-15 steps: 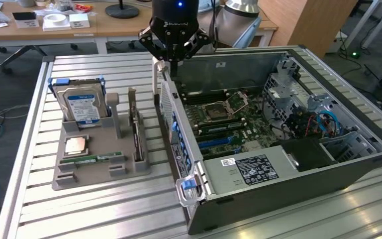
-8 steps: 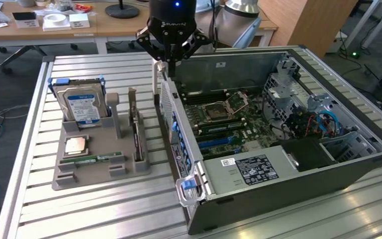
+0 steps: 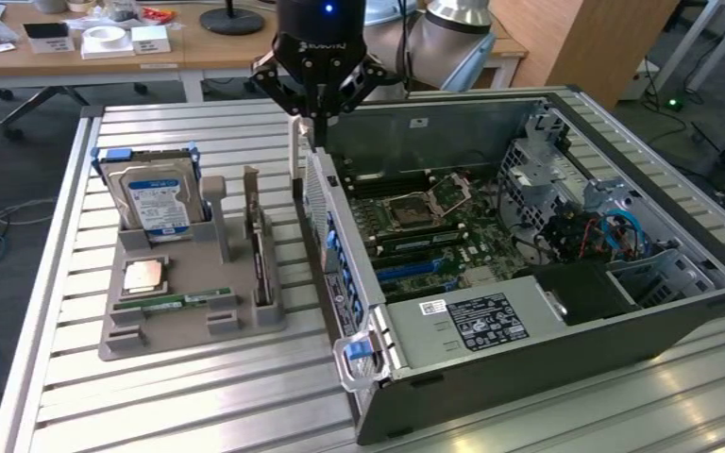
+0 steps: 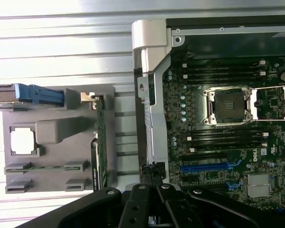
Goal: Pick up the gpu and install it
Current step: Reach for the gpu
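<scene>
Hangs over the computer case's (image 3: 527, 349) rear wall with gripper (image 3: 316, 115) closed on nothing. Has the gpu (image 3: 260, 241) below and aside, on edge in the grey holder (image 3: 174, 326).

My arm (image 3: 445, 42) is running off the exterior view's top edge. My gripper (image 3: 316, 118) is overlapping the case (image 3: 527, 349) rear wall there; can't tell if it's touching. In the wrist view my gripper's linkage is getting cropped by the picture's edge and is covering a strip of the motherboard (image 4: 275, 156). Case and hard drive (image 4: 28, 92) are also running out of that picture. The gpu (image 4: 100, 142) is showing edge-on in its holder (image 4: 57, 156), face hidden. Case sticker (image 3: 479, 321) text is coming out too small to read.
</scene>
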Tool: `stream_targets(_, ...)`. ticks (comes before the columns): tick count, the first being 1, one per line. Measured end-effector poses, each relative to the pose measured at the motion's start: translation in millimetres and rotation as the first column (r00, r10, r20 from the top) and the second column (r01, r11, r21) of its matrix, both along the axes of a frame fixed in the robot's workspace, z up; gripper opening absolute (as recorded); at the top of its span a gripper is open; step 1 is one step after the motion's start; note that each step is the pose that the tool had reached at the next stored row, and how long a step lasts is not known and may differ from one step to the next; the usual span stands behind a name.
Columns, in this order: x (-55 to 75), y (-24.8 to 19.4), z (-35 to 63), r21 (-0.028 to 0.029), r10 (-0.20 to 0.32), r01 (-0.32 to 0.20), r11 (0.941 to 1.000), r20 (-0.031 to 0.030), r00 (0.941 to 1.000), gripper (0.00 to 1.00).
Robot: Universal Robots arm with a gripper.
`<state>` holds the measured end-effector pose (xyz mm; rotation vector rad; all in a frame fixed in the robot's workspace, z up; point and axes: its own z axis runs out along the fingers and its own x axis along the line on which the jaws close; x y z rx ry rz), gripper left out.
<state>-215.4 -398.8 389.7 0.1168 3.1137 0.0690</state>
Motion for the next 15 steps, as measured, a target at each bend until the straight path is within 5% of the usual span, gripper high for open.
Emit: stream_targets(15,-6.2,0.0,-0.2,0.0000,0.000,0.000,1.0000,0.0000,1.0000,0.11)
